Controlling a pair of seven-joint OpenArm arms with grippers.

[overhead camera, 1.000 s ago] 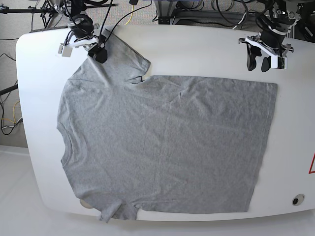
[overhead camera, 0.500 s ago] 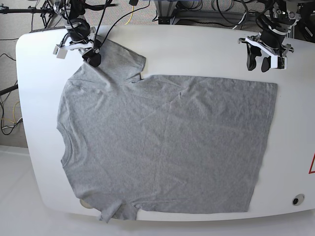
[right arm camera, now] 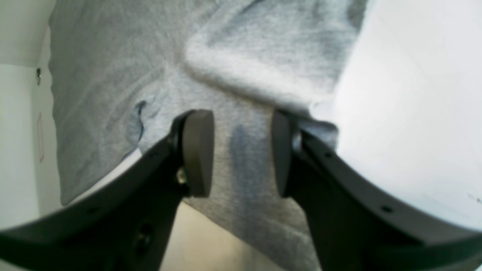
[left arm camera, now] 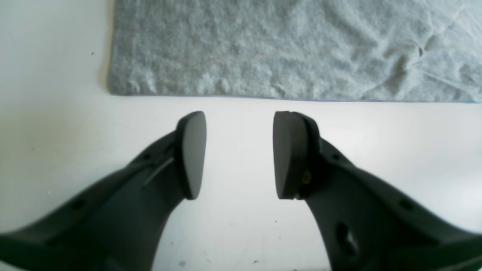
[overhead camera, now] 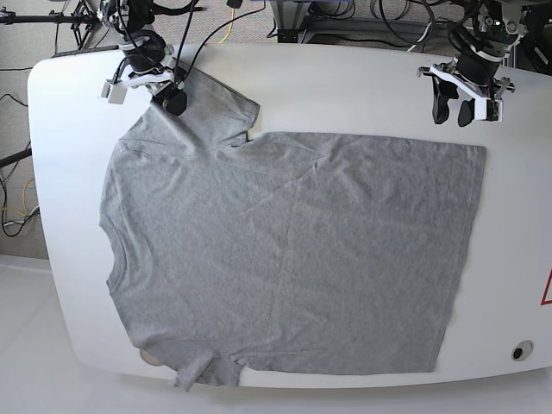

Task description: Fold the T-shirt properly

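Note:
The grey T-shirt (overhead camera: pixel 285 250) lies spread flat over most of the white table (overhead camera: pixel 345 86), its neck toward the left of the base view. My right gripper (overhead camera: pixel 170 97) is above the far sleeve (overhead camera: pixel 220 108). In the right wrist view this gripper (right arm camera: pixel 239 120) is open, with sleeve fabric (right arm camera: pixel 248 169) showing between the pads and a bunched fold (right arm camera: pixel 263 71) just beyond them. My left gripper (overhead camera: pixel 454 112) hangs open over bare table, a short way behind the hem corner (overhead camera: pixel 479 151). Its wrist view shows the gripper (left arm camera: pixel 240 120) holding nothing, with the shirt's edge (left arm camera: pixel 282 49) ahead.
The near sleeve (overhead camera: pixel 203 371) droops over the table's front edge. A small round hole (overhead camera: pixel 518 351) and a red triangle mark (overhead camera: pixel 547 289) sit at the right end. Cables and stands (overhead camera: pixel 233 26) crowd the floor behind the table.
My right gripper has shifted slightly over the far sleeve, first toward the left, then a little right again. The sleeve moved a bit with it. The left arm has stayed still.

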